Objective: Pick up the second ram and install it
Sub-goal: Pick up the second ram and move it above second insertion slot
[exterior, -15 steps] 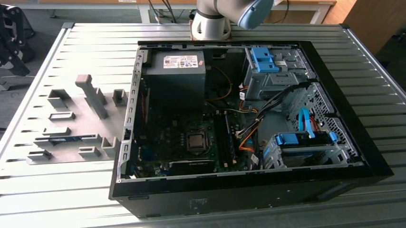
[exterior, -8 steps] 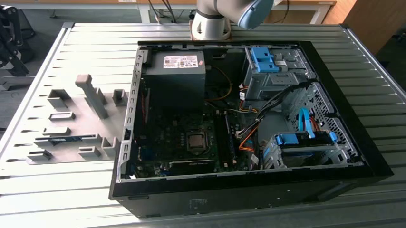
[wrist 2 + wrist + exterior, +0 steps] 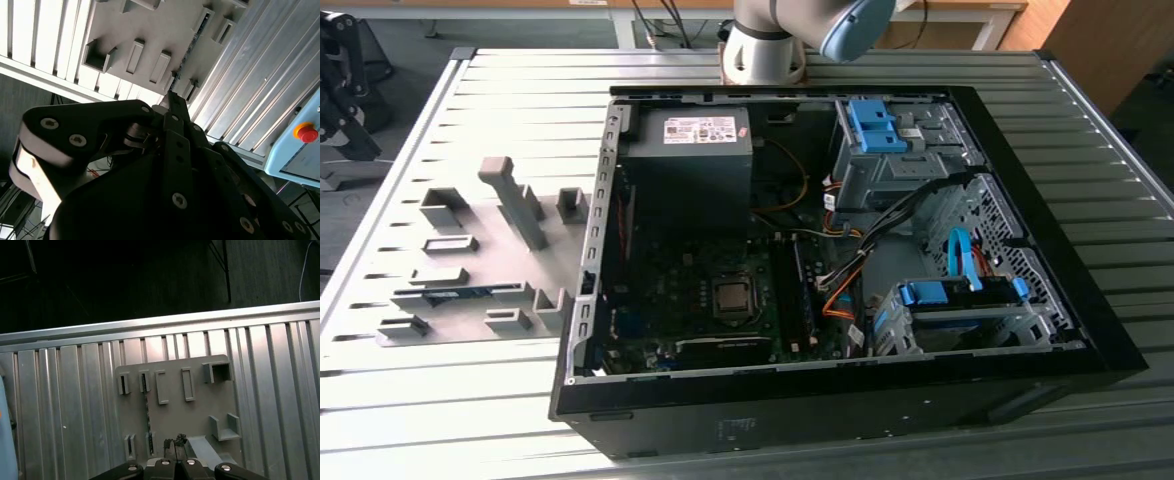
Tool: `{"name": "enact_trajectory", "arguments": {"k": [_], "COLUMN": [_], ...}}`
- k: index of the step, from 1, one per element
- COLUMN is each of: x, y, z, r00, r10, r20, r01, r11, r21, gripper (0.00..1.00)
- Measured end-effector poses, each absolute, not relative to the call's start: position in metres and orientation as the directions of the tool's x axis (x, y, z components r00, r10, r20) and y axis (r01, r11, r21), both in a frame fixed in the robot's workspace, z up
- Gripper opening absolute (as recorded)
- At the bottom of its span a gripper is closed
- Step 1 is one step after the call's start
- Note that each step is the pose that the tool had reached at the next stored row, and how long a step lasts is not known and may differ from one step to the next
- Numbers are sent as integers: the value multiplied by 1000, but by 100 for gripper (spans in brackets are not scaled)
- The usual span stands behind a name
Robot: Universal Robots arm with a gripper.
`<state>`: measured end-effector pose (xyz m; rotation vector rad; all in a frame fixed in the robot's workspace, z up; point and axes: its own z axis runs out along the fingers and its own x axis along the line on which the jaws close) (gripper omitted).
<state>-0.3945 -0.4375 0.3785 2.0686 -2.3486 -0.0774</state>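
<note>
The fingers are drawn close together with nothing between them, hanging over the gray plate. Just beside them, not touching, the one ram stick stands on edge, slotted between holder blocks. Five of those blocks make the row farthest from the fingers, and beyond that lie bare slats out to the bench edge. Bare slats flank the plate on both sides. Close by the plate sits one open computer case.
</note>
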Motion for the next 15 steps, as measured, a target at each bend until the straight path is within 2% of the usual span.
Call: {"name": "enact_trajectory", "arguments": {"k": [8, 15], "x": [-394, -395], "y": [-438, -438], "z": [378, 378], "r00": [-118, -22], "r10": [-993, -999], "r20": [-24, -25], "r01": [-992, -999], "r11": [117, 21], "r21": [44, 44], "gripper": [11, 11]}}
